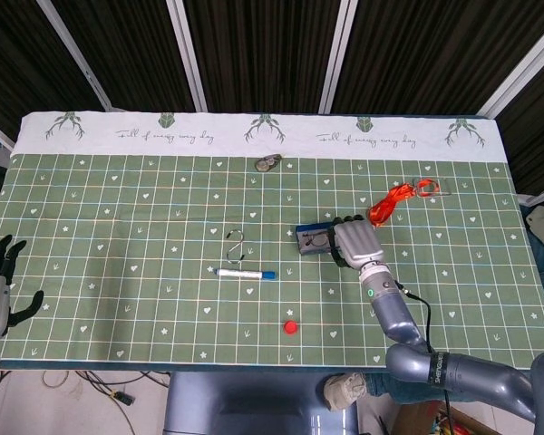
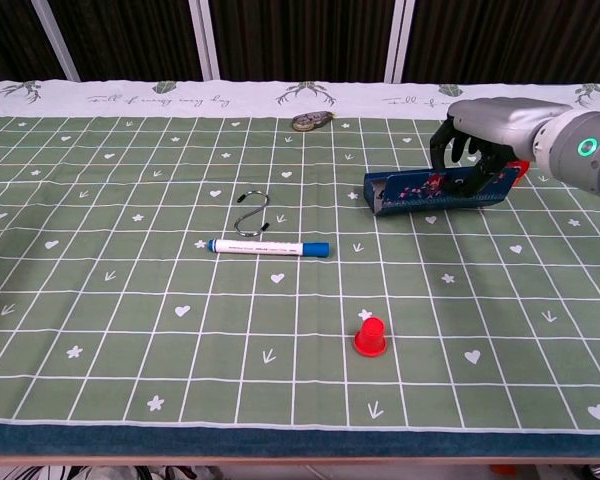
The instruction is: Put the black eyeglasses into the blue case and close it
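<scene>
- Green grid-patterned tablecloth (image 1: 118,208) with small hearts covered the table; dark slatted panels ran along the top of the frame.
- blue case (image 2: 420,190) sat right of centre, long axis roughly left-right in both views; in the chest view its left end sat lower than its right end, so it looked tilted.
- right hand (image 1: 354,243) was over the case's right part, fingers (image 2: 458,150) curled around it and gripping; the left end of the case stuck out past the hand.
- black eyeglasses: a dark shape showed at the case's left end in the head view, couldn't tell more.
- left hand (image 1: 0,281) was at the lower-left edge of the head view, off the table, fingers apart, holding nothing.
- Elsewhere: blue marker (image 2: 268,247) left of centre, metal S-hook (image 2: 252,213) just above it, red cap (image 2: 369,335) lower centre, orange item (image 1: 401,197) up-right of the case.
</scene>
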Controlling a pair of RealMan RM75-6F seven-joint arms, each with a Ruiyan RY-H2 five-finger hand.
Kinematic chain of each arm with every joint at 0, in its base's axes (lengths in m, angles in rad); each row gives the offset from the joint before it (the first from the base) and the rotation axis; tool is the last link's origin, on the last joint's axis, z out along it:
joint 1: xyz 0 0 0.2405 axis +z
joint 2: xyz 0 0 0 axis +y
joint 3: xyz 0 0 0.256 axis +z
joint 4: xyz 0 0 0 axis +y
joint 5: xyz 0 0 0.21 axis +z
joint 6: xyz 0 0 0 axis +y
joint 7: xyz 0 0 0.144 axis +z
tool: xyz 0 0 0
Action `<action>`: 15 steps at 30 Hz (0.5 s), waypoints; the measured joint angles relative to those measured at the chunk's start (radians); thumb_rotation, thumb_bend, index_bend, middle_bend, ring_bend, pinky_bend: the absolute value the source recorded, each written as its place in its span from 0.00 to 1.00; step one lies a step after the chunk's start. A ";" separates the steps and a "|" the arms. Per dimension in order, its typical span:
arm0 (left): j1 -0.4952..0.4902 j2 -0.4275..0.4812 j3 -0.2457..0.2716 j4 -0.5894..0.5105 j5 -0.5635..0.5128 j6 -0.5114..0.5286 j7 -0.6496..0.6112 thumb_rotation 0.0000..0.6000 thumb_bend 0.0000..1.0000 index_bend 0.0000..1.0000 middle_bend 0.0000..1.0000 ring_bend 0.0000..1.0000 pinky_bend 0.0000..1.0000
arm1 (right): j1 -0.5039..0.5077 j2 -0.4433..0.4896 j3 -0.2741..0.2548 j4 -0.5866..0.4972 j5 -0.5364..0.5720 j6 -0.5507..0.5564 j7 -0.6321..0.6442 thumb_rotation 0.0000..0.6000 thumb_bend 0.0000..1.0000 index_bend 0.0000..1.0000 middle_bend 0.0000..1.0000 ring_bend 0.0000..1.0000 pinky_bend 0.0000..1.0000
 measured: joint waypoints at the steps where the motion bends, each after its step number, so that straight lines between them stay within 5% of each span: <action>1: 0.000 0.000 0.000 0.000 0.000 0.001 0.000 1.00 0.31 0.09 0.00 0.00 0.00 | 0.005 0.002 0.001 -0.001 0.010 -0.003 -0.005 1.00 0.55 0.70 0.33 0.31 0.25; 15: 0.001 -0.001 0.000 0.001 0.001 0.002 0.000 1.00 0.31 0.09 0.00 0.00 0.00 | 0.071 -0.014 0.024 0.067 0.087 -0.035 -0.027 1.00 0.55 0.71 0.32 0.31 0.25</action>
